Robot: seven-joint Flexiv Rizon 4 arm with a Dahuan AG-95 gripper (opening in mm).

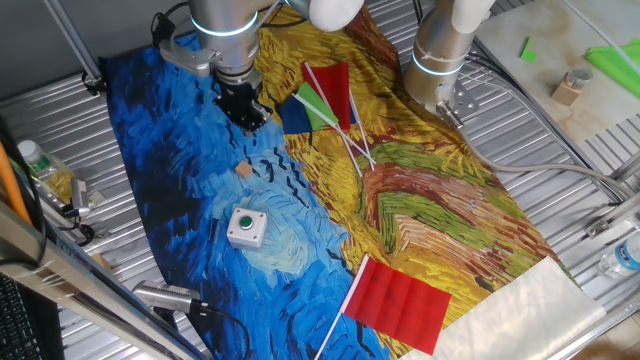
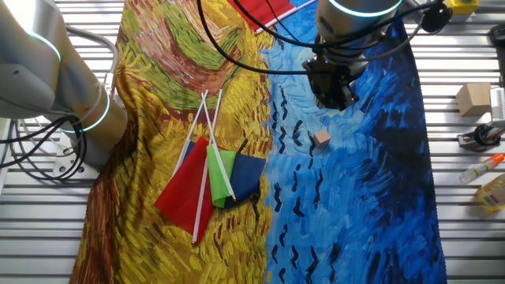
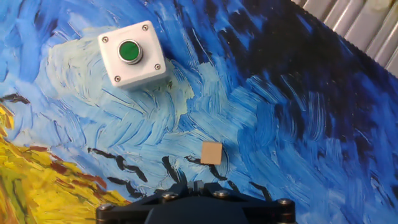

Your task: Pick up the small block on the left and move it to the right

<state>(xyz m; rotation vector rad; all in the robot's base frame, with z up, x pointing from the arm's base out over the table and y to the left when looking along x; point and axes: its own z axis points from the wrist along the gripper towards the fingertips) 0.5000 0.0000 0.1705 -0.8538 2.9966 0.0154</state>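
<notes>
I have the gripper (image 1: 243,105) hanging above the painted cloth (image 1: 180,160), clear of everything, and the small block (image 1: 244,171) sits on the blue part of that cloth, a little way off from below the hand and well apart from the white button box (image 1: 246,227). From the hand view the small block (image 3: 211,153) lies just ahead of the gripper body, nothing touching it on any side, with the button box (image 3: 132,55) further ahead, off to the left. I cannot tell how wide the fingers stand: the hand view shows only the dark mount at the bottom edge and the fixed views show a dark cluster with no clear gap; what I can say is that nothing is held. I judge the block to be light and stiff, plain wood, so it should not deform or crack under a firm pinch, and its flat faces ought to give decent friction. Being so tiny, it leaves little margin (a slightly off-centre close could flick it away across the cloth), so I would take it on two opposite side faces, square to them, low enough that the pads cover most of its height. The cloth is soft and wrinkled in places, so I would not press down hard. As for containers, I see none on the cloth; the flags (image 1: 325,95) simply lie loose.
</notes>
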